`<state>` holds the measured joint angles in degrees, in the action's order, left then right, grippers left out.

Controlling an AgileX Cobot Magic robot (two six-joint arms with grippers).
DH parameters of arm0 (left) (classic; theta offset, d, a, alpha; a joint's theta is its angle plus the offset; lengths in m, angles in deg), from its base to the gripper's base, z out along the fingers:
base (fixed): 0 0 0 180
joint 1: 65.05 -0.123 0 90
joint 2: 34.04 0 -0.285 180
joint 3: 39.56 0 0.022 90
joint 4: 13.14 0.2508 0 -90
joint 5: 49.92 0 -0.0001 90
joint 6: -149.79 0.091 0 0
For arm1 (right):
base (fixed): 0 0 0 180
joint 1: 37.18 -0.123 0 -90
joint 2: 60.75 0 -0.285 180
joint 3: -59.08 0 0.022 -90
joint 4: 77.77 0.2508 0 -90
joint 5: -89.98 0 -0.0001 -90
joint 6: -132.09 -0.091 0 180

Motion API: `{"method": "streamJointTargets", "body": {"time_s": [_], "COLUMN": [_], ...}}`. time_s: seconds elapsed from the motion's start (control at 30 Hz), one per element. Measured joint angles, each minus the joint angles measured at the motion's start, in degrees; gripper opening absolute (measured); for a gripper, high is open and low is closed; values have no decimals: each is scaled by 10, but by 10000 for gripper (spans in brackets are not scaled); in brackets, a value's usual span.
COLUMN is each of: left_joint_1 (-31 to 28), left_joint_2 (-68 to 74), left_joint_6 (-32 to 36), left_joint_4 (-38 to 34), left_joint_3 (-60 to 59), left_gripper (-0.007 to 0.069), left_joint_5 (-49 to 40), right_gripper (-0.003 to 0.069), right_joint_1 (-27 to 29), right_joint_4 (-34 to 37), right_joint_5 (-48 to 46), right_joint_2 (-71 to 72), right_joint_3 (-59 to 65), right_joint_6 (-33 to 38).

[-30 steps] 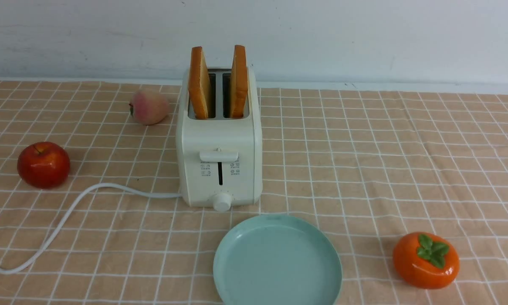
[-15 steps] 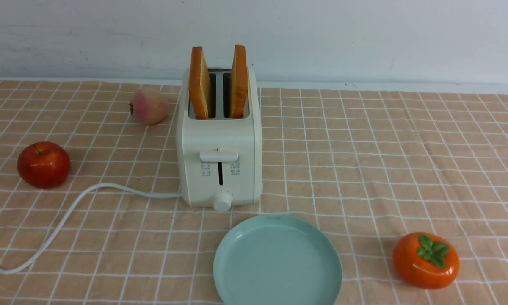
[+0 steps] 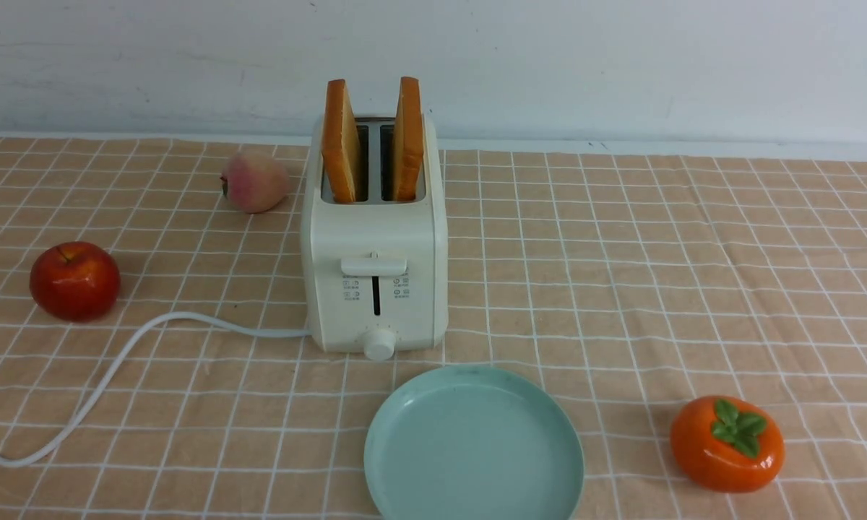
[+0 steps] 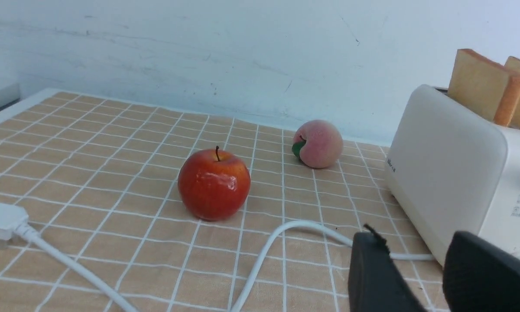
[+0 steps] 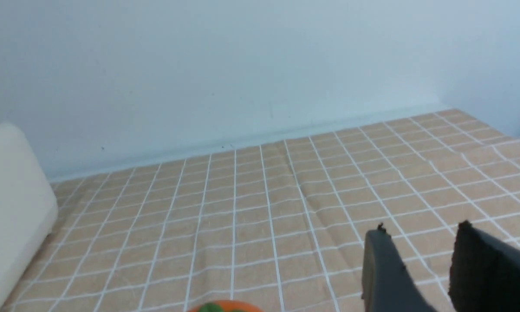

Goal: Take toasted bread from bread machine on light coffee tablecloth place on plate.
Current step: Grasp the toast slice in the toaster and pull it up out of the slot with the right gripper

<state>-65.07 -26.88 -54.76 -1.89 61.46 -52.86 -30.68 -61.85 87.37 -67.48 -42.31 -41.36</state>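
Tablecloth (image 3: 621,289); toast slices (image 3: 341,144) in toaster (image 3: 373,231)

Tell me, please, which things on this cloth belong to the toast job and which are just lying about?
Belong to the job: left toast slice, right toast slice, bread machine, plate, tablecloth.
Just lying about: red apple, peach, persimmon.

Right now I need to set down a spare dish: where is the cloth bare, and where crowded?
Widest bare patch: tablecloth right of the bread machine, behind the persimmon. A smaller one between the cord and the plate. Crowded: the left side, with apple, peach and cord.
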Motion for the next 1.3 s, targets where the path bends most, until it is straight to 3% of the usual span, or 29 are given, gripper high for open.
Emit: {"method": "streamJointTargets", "body": {"time_s": [0.2, 0.37, 0.47, 0.6, 0.7, 0.9, 1.07, 1.2, 1.3], "left_joint_1": [0, 0, 0, 0, 0, 0, 0, 0, 0], "left_joint_2": [0, 0, 0, 0, 15, 107, 225, 270, 268], "left_joint_6": [-14, -144, -162, -184, -242, -282, -296, -294, -280], "left_joint_4": [-10, -99, -113, -116, -105, -49, 0, 9, 36], "left_joint_3": [0, 0, 0, 21, 104, 224, 354, 372, 368], "left_gripper": [238, 238, 238, 238, 238, 238, 238, 238, 239], "left_joint_5": [33, 169, 239, 261, 225, 136, -123, -270, -309], "right_gripper": [239, 239, 239, 239, 239, 239, 239, 239, 239], "right_joint_1": [0, 0, 0, 0, 0, 0, 0, 0, 0], "right_joint_4": [25, 95, 96, 79, 52, 44, 44, 34, 36], "right_joint_5": [50, 168, 177, 162, 126, 26, -156, -185, -179], "right_joint_2": [0, -1, -10, -36, -90, -192, -326, -375, -398], "right_joint_3": [0, 0, -14, -84, -195, -345, -497, -509, -509], "right_joint_6": [-17, -91, -103, -105, -106, -106, -106, -105, -105]}}
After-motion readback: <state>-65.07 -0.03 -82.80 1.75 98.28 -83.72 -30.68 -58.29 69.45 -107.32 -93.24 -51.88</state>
